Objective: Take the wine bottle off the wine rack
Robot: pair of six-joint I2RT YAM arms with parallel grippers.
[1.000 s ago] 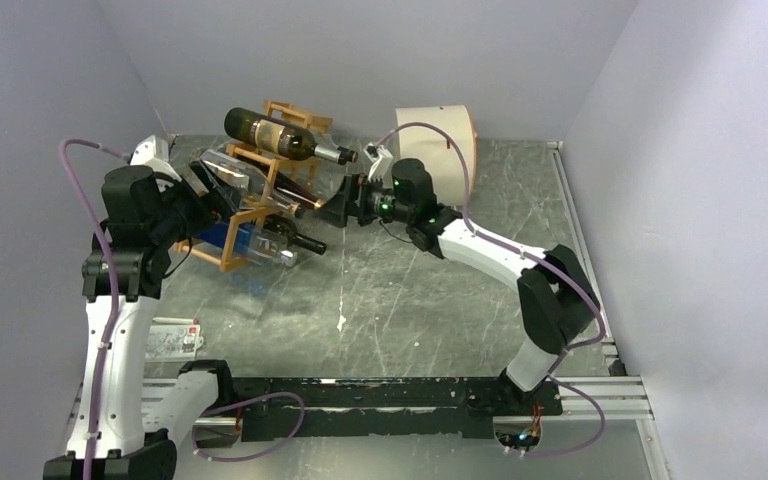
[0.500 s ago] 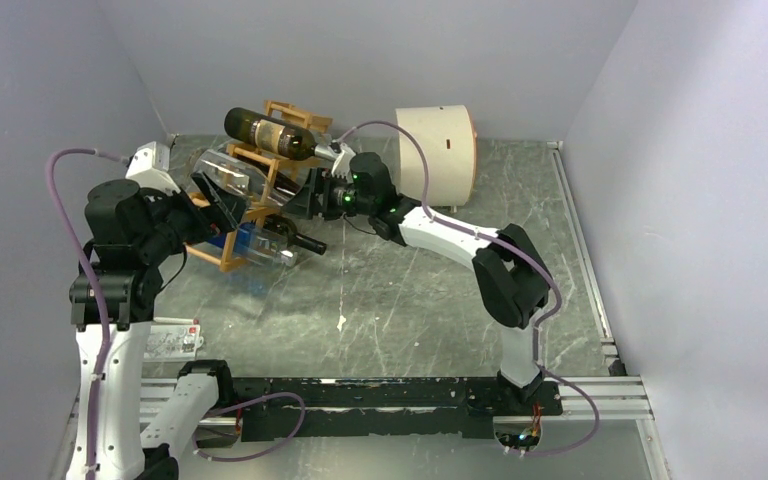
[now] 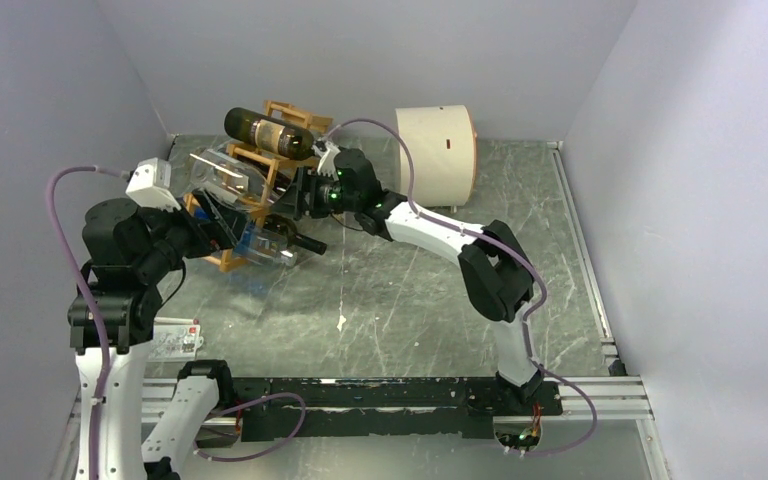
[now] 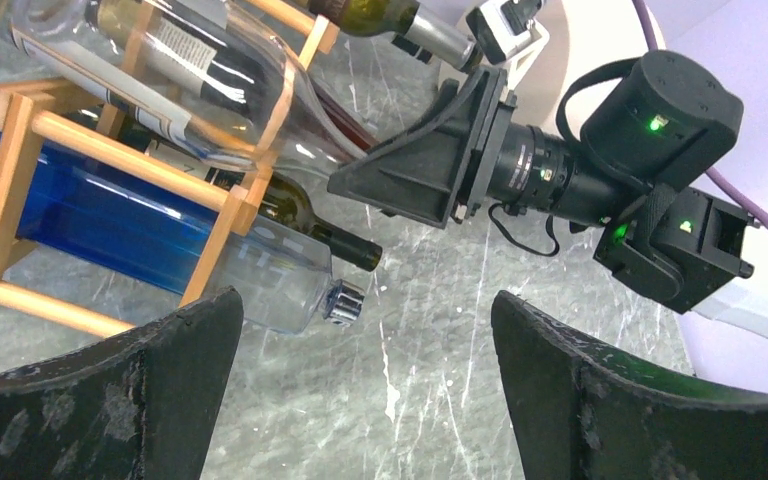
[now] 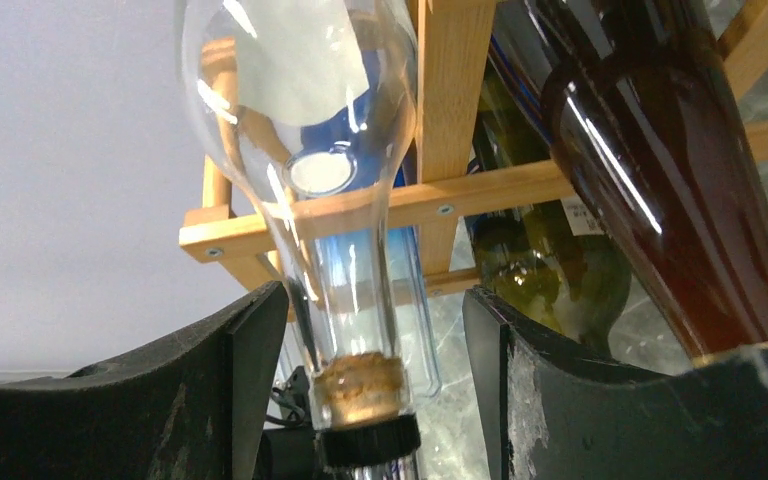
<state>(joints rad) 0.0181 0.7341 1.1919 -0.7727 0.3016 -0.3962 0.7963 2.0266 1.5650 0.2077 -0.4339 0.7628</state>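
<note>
Clear corked bottle [image 5: 300,150] lies in the rack [image 5: 450,100] at the back left of the tabletop [image 3: 410,290]; right tool [image 5: 372,292] half-open, straddling its neck without touching; left tool [image 4: 365,300] gaping wide, holding nothing

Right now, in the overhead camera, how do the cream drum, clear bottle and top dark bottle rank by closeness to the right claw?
1. The clear bottle: its neck lies between the fingers of the right gripper.
2. The top dark bottle: just behind, on the wine rack.
3. The cream drum: well off to the right, at the back.
</note>
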